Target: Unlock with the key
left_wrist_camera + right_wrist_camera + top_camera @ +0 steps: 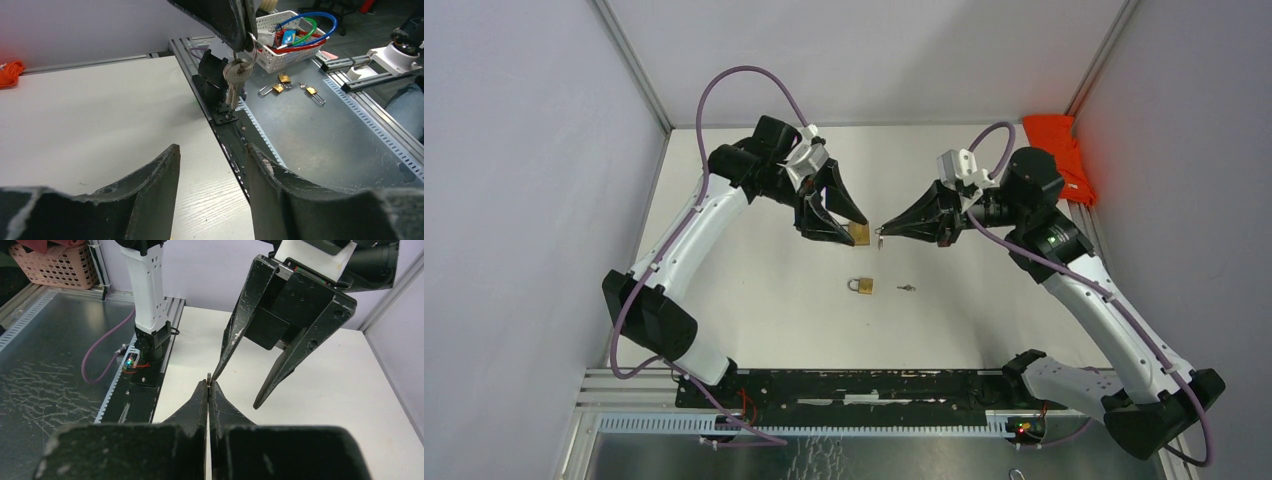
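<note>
Right pincer (208, 383) grips a dangling flat silver key (234, 75); left pincer (211, 150), scuffed black, stands wide apart.

padlock (861, 285) brass | key (236, 72) silver | table (100, 110) white, faint wood grain | cloth (1061, 155) orange | cables (744, 69) purple | left gripper fingers (150, 185) black, edges seemingly scuffed grey

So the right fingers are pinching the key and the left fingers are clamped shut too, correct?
No. The right fingers do pinch the key, but the left fingers stand wide apart, not shut; the left wrist view shows the gap between them.
</note>
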